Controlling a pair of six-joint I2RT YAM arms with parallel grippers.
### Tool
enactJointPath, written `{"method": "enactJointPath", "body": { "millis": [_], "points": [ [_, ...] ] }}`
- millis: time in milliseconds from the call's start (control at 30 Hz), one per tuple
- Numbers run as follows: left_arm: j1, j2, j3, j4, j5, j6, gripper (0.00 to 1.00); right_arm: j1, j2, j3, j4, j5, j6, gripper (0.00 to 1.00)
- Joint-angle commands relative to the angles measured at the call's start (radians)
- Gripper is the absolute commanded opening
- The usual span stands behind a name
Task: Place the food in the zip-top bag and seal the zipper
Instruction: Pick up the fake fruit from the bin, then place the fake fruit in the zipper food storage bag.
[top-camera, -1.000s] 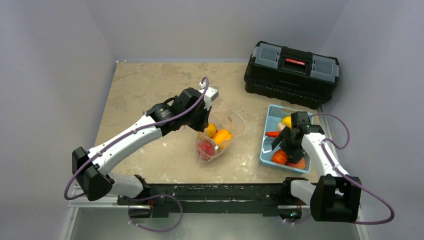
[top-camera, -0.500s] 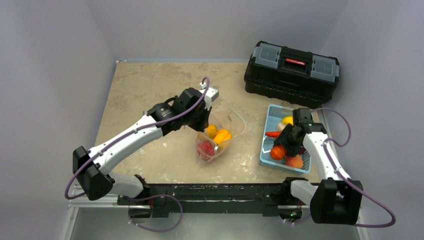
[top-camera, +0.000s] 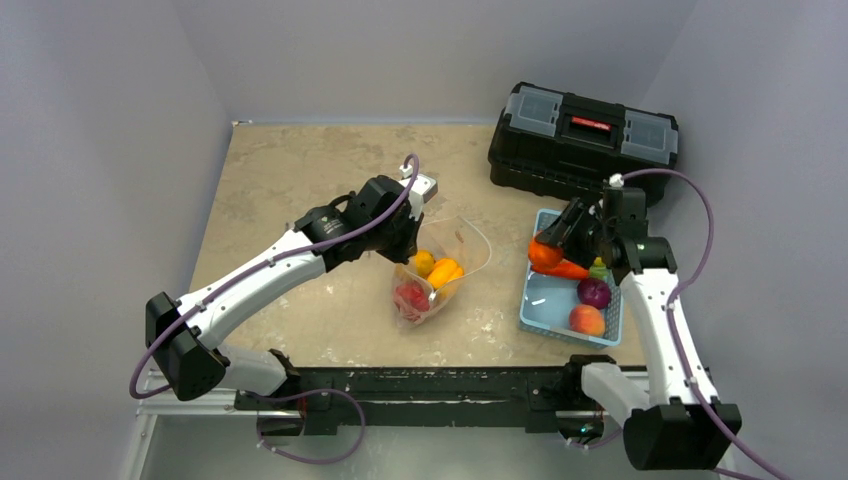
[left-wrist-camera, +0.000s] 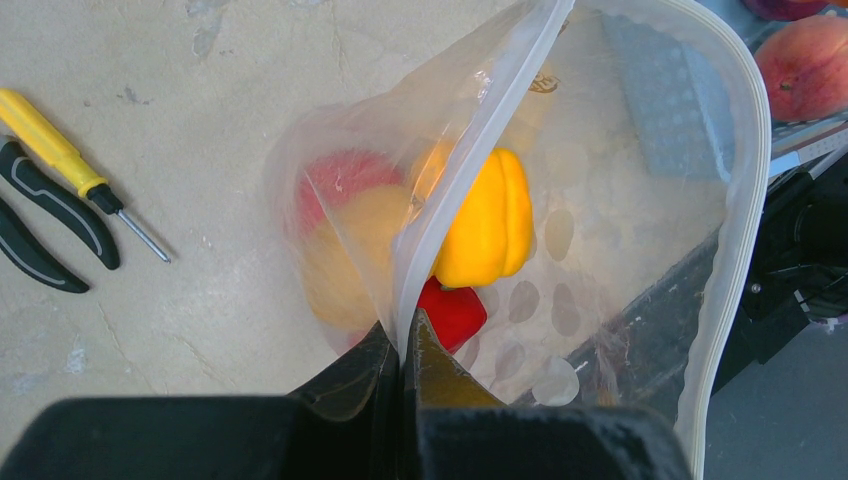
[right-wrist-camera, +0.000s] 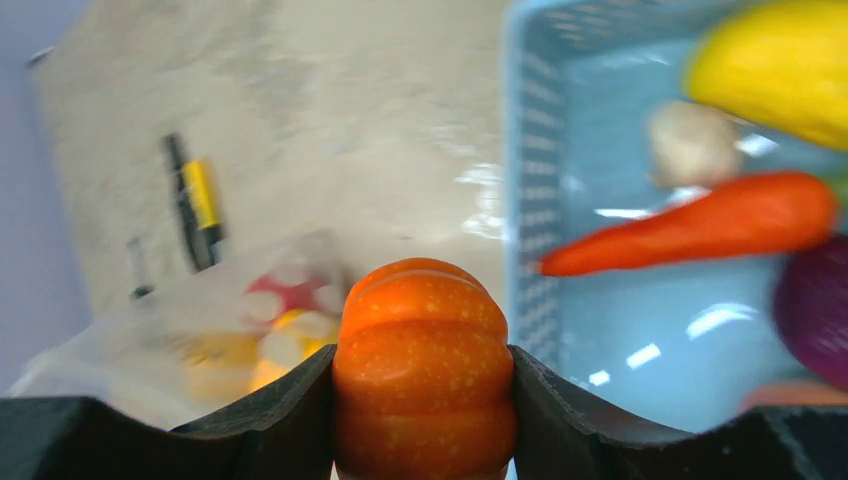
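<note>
From above, the zip-top bag (top-camera: 445, 262) gapes on the table (top-camera: 300, 180), and the orange pumpkin (top-camera: 543, 256) hangs over the blue tray (top-camera: 548, 300). Left wrist: the left gripper (left-wrist-camera: 403, 352) jaws pinch the bag's rim, fully closed. Right wrist: the right gripper (right-wrist-camera: 423, 385) jaws, half-spread, clamp the pumpkin. Being glossy, it may slip out or miss the floppy mouth.

Soft, even overhead light fills the top view — only faint shadows lie on the counter (top-camera: 300, 180). The left wrist view is sharp, with a pale sheen on the zip-top bag (left-wrist-camera: 640, 150) toward 2 o'clock. The right wrist view is blurred — the orange pumpkin (right-wrist-camera: 423, 370) is crisp, and white highlights streak the blue tray (right-wrist-camera: 640, 340).
</note>
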Motion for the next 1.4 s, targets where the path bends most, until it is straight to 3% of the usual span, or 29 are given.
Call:
{"method": "enactJointPath", "body": {
  "millis": [0,233,433,567,767,1000,1367],
  "points": [
    [-0.004,-0.004,0.018,0.017,0.007,-0.006,0.00,0.157,-0.087,0.110,0.246,-0.160,-0.020,0.03],
    [-0.005,-0.001,0.014,0.022,0.007,-0.008,0.00,0.480,-0.005,0.175,0.435,-0.200,0.029,0.03],
    [-0.005,-0.011,0.014,0.021,0.004,-0.005,0.00,0.718,0.159,0.224,0.415,-0.053,0.033,0.03],
    [-0.004,-0.053,-0.010,0.055,0.001,-0.003,0.00,0.857,0.254,0.245,0.328,0.136,0.033,0.03],
    [-0.005,-0.062,-0.011,0.056,-0.009,-0.001,0.00,0.914,0.263,0.182,0.335,0.173,0.051,0.05],
    [-0.004,-0.061,-0.015,0.063,0.004,-0.008,0.00,0.928,0.245,0.133,0.374,0.105,0.041,0.26],
    [-0.004,-0.080,-0.034,0.083,-0.005,-0.009,0.00,0.931,0.255,0.021,0.443,0.105,0.006,0.47]
  ]
}}
